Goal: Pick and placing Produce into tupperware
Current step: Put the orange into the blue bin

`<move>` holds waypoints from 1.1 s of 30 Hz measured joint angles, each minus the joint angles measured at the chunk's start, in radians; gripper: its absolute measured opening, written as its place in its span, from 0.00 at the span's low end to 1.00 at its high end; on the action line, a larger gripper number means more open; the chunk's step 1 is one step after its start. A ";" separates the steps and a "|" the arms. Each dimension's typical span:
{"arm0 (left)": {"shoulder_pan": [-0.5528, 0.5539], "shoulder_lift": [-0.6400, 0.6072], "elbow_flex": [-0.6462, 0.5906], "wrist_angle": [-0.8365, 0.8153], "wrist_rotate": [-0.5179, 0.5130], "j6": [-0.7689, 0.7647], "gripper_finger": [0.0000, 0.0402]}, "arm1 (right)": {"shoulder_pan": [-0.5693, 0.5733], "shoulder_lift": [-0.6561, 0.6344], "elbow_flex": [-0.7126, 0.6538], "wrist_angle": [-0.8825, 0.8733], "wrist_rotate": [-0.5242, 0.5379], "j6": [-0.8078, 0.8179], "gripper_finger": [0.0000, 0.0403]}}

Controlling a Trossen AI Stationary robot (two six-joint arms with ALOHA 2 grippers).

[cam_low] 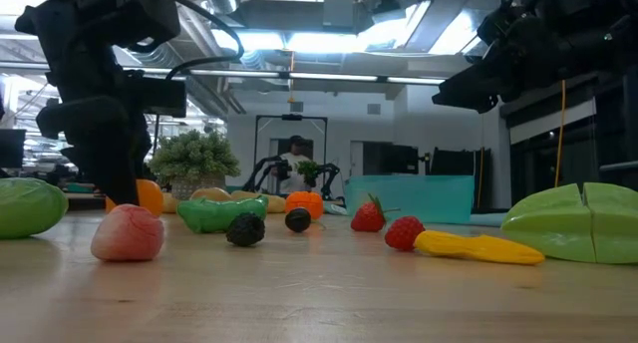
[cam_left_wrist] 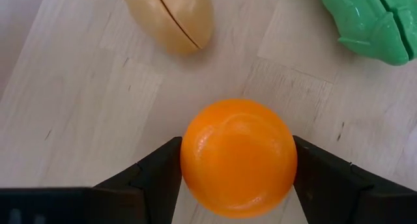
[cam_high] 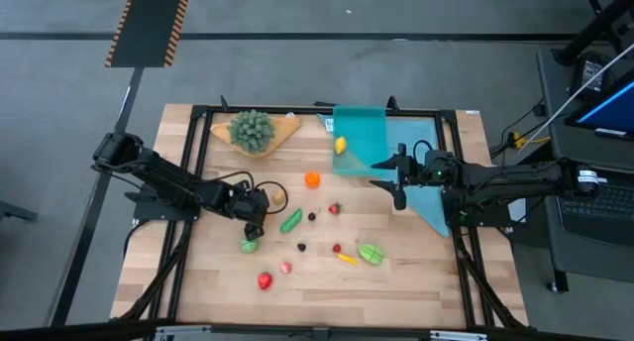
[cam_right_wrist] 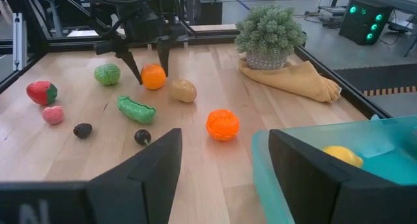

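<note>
Reading the table from above like a clock, with 12 at the far edge, the left gripper (cam_left_wrist: 238,146) is low over the wood at about 9 o'clock from the centre. Its fingers (cam_left_wrist: 153,175) stand partly apart on either side of the orange ball (cam_left_wrist: 238,157), which fills the gap between them. They look to be touching its sides, but we cannot tell whether they have a firm hold. The potato (cam_left_wrist: 171,19) lies near the ball at 2 o'clock, and the pea pod (cam_left_wrist: 368,25) at 4 o'clock.

The right gripper (cam_right_wrist: 225,138) hovers at about 3 o'clock from the centre, over the near edge of the tupperware (cam_high: 362,133). Its fingers are well apart with nothing between them.

The tupperware sits at about 1 o'clock, with one yellow piece (cam_high: 340,145) inside it. The rest of the produce is still on the wood:
- The tangerine (cam_high: 312,179) is near the centre.
- A strawberry (cam_high: 335,209) is just past it at 5 o'clock.
- The cabbage (cam_high: 249,246), a red piece (cam_high: 264,280) and the green star fruit (cam_high: 371,253) are spread from 7 to 5 o'clock
</note>
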 joint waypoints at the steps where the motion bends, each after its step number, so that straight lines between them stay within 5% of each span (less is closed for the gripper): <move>1: 0.000 0.000 0.000 0.000 0.000 0.000 0.60 | 0.000 0.000 0.000 0.000 0.000 0.000 0.58; 19: 0.006 -0.098 0.000 -0.029 0.003 0.065 0.60 | 0.000 0.000 0.000 0.000 0.000 0.001 0.58; 33: 0.012 -0.283 0.000 0.137 -0.108 0.336 0.60 | 0.000 0.000 0.000 0.003 0.000 0.002 0.58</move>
